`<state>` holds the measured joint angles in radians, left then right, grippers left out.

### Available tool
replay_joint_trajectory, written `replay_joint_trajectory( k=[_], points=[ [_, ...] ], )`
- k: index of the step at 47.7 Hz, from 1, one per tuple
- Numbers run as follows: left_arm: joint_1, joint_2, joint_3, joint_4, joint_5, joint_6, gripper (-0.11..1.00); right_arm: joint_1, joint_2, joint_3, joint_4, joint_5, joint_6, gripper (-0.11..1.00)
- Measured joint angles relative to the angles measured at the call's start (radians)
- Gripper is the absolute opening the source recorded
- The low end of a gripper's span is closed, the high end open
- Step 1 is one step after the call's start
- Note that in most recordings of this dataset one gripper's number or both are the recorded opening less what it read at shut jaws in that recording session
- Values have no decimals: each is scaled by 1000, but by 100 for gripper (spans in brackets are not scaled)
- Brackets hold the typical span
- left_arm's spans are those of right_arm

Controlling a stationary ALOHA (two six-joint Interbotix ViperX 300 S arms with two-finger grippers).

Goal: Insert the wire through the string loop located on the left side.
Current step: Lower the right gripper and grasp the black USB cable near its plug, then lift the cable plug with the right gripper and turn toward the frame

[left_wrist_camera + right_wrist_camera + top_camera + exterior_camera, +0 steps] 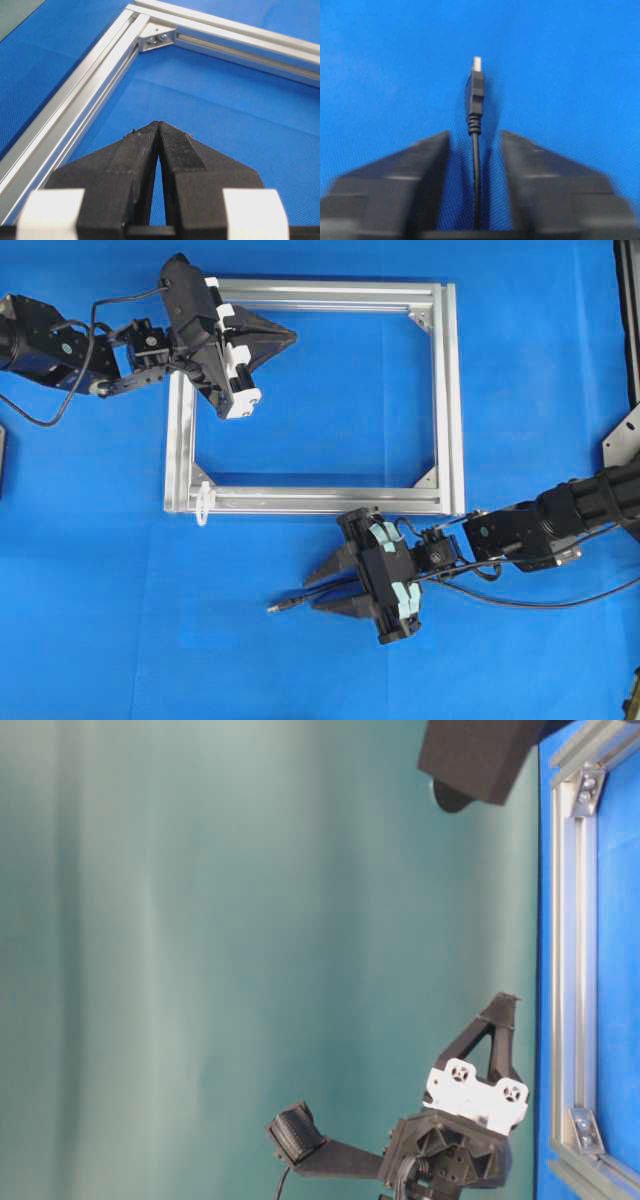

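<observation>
The right end effector (475,150) straddles the thin black wire (476,165) on the blue worktop (120,620), its two fingers apart, not yet gripping, plug aimed to the left; the left end effector (159,131) is closed, empty.

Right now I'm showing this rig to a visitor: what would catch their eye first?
The silver frame on the blue table. Below it, the right gripper straddles the wire, jaws apart, plug pointing left. The left gripper, shut, hovers inside the frame's top-left corner.
</observation>
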<state>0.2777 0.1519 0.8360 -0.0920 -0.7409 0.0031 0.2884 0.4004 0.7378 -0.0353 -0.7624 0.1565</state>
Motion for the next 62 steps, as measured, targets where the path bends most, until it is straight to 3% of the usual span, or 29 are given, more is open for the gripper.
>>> replay_joint_trajectory(
  k=[4, 6, 27, 50, 62],
  points=[
    [0, 0, 0, 0, 0, 0, 0, 0, 0, 5, 2, -2, 0, 3],
    [0, 0, 2, 0, -2, 0, 0, 0, 0, 6, 3, -3, -2, 0],
    [0, 0, 2, 0, 2, 0, 0, -2, -9, 9, 3, 14, -3, 0],
    [0, 0, 2, 0, 3, 0, 0, -2, -261, 21, -11, 230, -32, 0],
    [0, 0, 2, 0, 3, 0, 0, -2, -279, 23, -11, 250, -34, 0]
  ],
)
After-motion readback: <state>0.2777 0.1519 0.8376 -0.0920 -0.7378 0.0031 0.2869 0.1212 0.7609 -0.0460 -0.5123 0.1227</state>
